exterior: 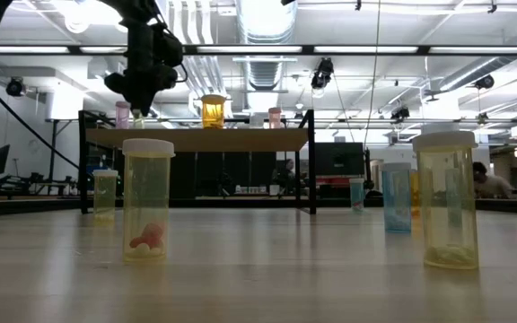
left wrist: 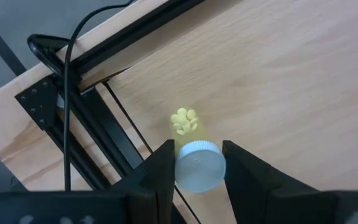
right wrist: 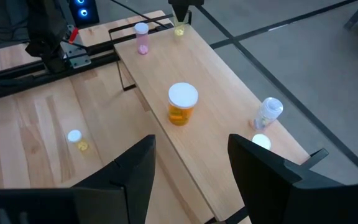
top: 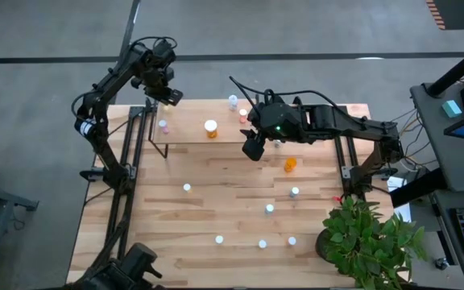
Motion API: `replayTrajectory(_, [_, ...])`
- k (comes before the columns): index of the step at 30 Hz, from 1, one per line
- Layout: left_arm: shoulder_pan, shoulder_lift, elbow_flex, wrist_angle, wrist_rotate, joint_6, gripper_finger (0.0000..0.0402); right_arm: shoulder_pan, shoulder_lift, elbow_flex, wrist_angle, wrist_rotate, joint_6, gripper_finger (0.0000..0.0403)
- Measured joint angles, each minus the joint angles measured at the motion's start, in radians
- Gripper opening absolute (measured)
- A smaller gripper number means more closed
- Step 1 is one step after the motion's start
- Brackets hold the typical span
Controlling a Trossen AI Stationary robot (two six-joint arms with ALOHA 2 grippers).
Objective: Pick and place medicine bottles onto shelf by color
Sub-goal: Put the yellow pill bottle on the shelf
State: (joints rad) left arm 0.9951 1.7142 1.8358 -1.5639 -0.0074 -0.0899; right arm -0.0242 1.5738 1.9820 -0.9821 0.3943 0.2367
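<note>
The shelf stands at the table's far side. My left gripper is over the shelf's far left corner, shut on a yellowish bottle with a white cap. A pink bottle, an orange bottle, a clear bottle and another pink one stand on the shelf. My right gripper hovers open and empty at the shelf's near edge, with the orange bottle ahead of it. Several more bottles stand on the table, among them an orange one. My left gripper pinches the yellowish bottle's white cap between its two fingers, from above, pointing down. The bottle stands upright below the fingers at the shelf's corner. I cannot tell whether its bottom rests on the board.
A green potted plant stands at the table's near right corner. Loose bottles are scattered over the table's near half, two of them close in the low view. Black frame rails run along the table's left side.
</note>
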Motion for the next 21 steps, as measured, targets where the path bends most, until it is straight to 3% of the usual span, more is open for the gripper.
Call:
replayTrajectory(6, [0.000,0.000,-0.008,0.003,0.000,-0.002,0.0123,0.000,0.000,0.000,0.000,0.000,0.000,0.0192])
replayTrajectory(21, [0.001,0.000,-0.008,0.011,-0.055,0.002,0.0128,0.000,0.000,0.000,0.000,0.000,0.000,0.0192])
